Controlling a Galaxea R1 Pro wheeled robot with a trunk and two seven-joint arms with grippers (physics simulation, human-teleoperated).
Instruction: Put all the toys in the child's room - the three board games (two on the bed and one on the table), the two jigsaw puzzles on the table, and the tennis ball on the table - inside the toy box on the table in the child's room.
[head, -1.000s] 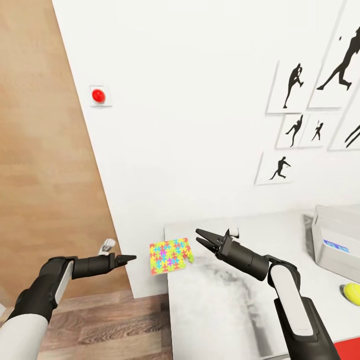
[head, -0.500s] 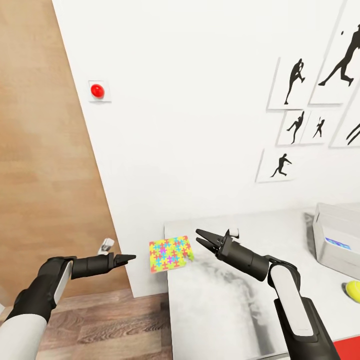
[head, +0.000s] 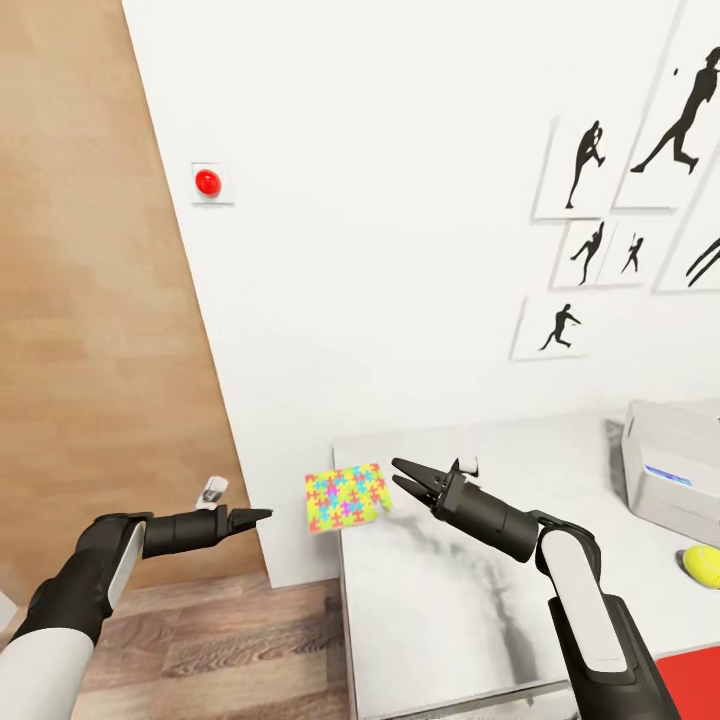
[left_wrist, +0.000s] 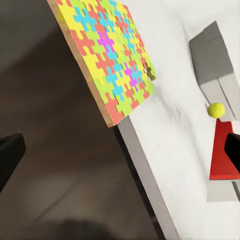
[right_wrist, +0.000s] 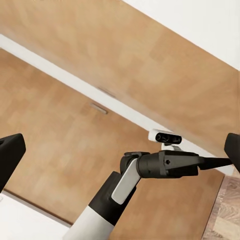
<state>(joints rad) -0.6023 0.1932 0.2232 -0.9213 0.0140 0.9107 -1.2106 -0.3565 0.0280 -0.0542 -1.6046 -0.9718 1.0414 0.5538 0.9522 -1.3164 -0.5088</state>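
Observation:
A yellow jigsaw puzzle (head: 346, 497) (left_wrist: 107, 55) with many-coloured piece shapes lies on the left end of the light grey table (head: 450, 610), partly overhanging its edge. My left gripper (head: 262, 516) (left_wrist: 121, 155) hovers off the table to the puzzle's left, open and empty. To the puzzle's right, my right gripper (head: 396, 473) (right_wrist: 121, 152) floats just above the tabletop, open and empty. The light grey toy box (head: 668, 480) (left_wrist: 212, 55) stands at the far right with something blue inside. The tennis ball (head: 703, 565) (left_wrist: 216, 110) rests in front of it.
A red flat slab (head: 690, 680) (left_wrist: 222, 152) lies at the table's near right corner. A white wall with black silhouette pictures (head: 585, 165) and a red button (head: 207, 183) rises behind the table. A wooden panel (head: 90, 330) and wood floor (head: 220, 650) are on the left.
The whole picture has shifted slightly, so the camera has moved. Both arms keep the same pose and both grippers remain open. The puzzle lies as before.

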